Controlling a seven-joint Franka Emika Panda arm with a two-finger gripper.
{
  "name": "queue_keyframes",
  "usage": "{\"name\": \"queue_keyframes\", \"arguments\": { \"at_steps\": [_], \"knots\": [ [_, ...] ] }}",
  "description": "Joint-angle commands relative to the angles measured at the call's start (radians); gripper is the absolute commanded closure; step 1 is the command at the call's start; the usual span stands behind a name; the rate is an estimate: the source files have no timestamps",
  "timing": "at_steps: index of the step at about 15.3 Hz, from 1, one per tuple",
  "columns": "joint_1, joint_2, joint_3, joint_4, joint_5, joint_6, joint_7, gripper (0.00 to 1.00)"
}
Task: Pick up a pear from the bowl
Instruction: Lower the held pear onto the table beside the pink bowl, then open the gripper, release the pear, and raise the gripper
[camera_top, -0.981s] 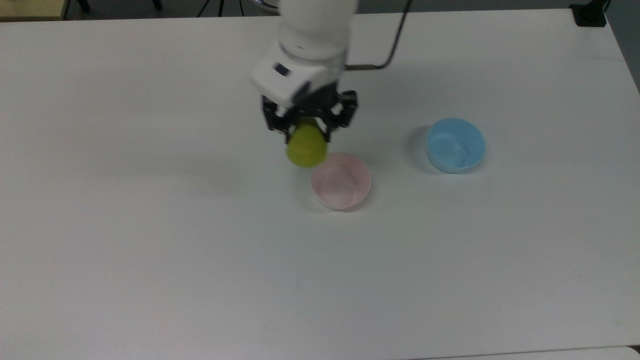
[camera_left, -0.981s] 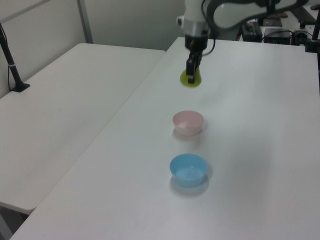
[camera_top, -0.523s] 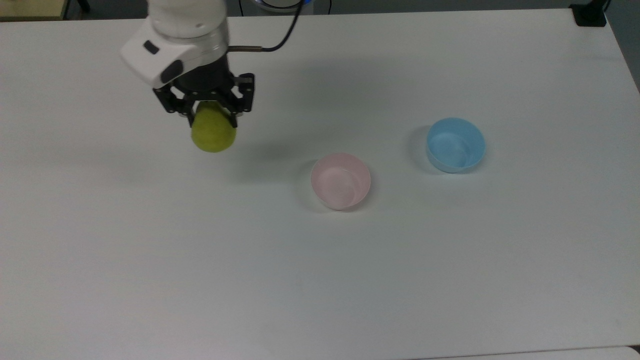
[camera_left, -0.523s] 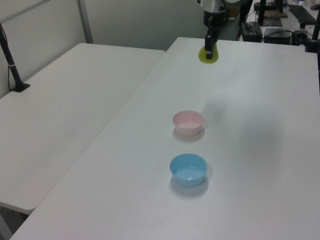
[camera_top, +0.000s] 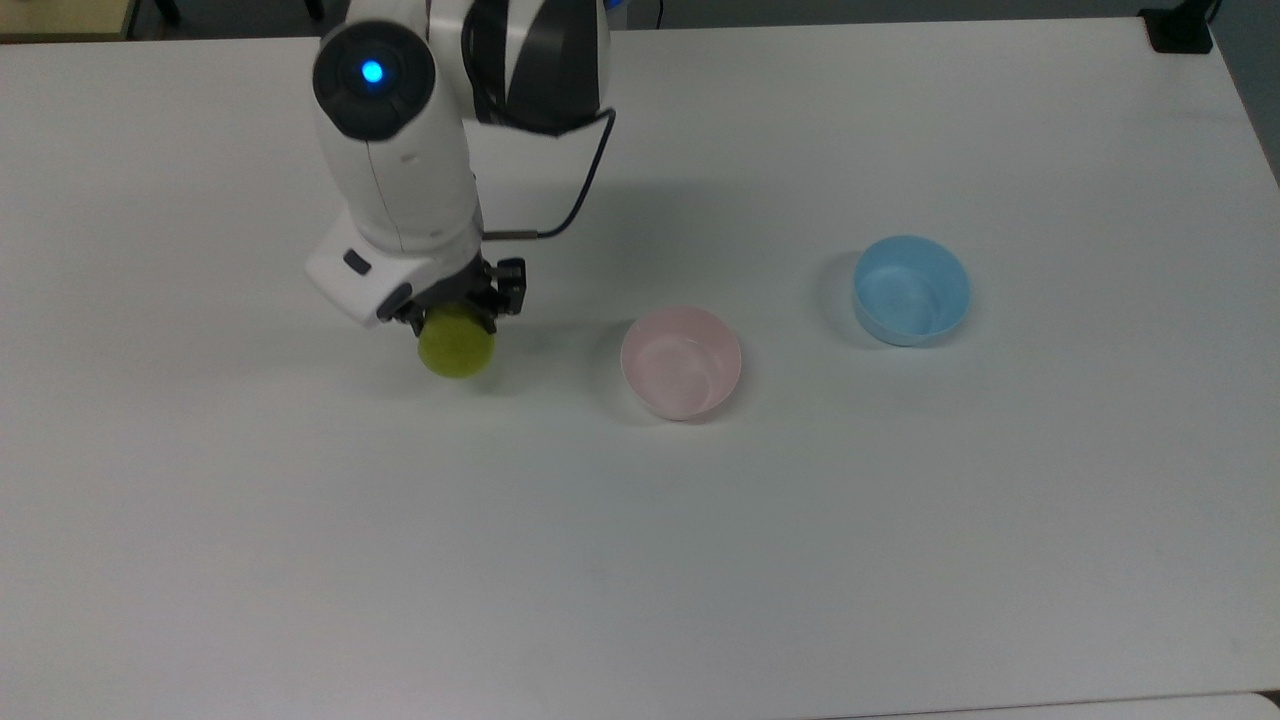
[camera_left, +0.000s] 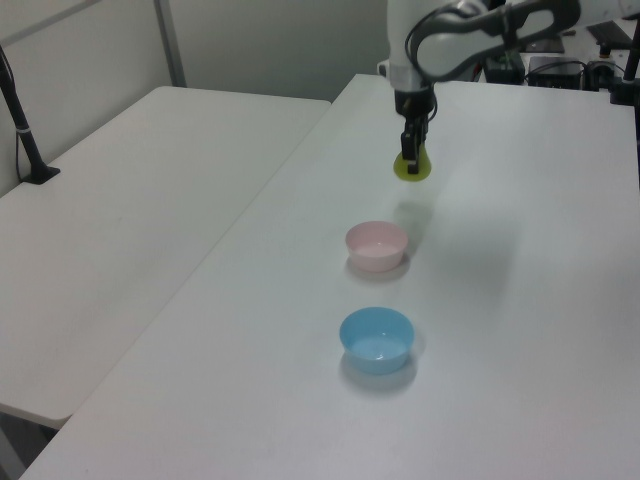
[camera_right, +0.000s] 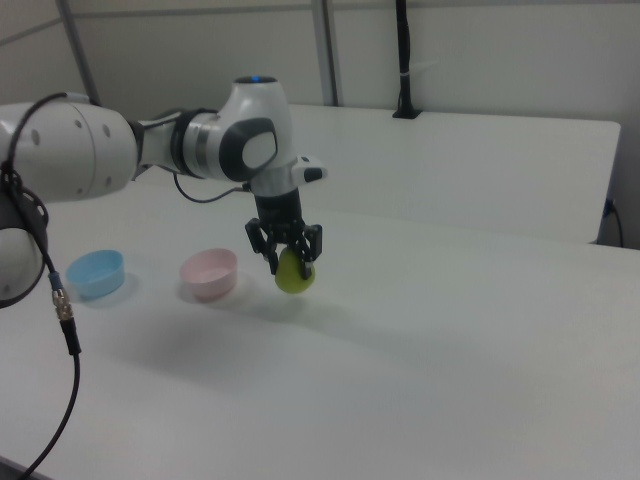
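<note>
A: In the left view, nearest the camera: a blue bowl (camera_left: 377, 339) on the white table (camera_left: 520, 330). Behind it sits the pink bowl (camera_left: 377, 245), nothing inside.

B: And the pear (camera_left: 412, 166)?

A: Farther back, hanging above the table, well clear of the pink bowl. The gripper (camera_left: 411, 160) pinches it from above, fingers clamped on its upper part.

B: The top view agrees: pear (camera_top: 456, 341) under the gripper (camera_top: 452, 318), off to the top view's left of the pink bowl (camera_top: 681, 361).

A: The risk, to my eye: the grip sits high on a rounded, tapering fruit. A quick swing or loosened squeeze could let it slip, drop and roll across the table.
</note>
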Motion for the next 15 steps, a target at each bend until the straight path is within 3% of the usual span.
{"name": "queue_keyframes", "arguments": {
  "at_steps": [1, 4, 6, 11, 15],
  "knots": [
    [0.012, 0.01, -0.003, -0.003, -0.029, 0.02, -0.005, 0.67],
    [0.021, 0.021, -0.003, -0.004, -0.038, 0.025, -0.004, 0.42],
    [0.023, 0.027, -0.003, -0.004, -0.043, 0.023, 0.001, 0.0],
    [0.029, 0.01, -0.003, -0.001, -0.042, 0.013, 0.047, 0.0],
    [0.03, -0.087, 0.0, -0.001, -0.039, -0.039, 0.156, 0.0]
  ]
}}
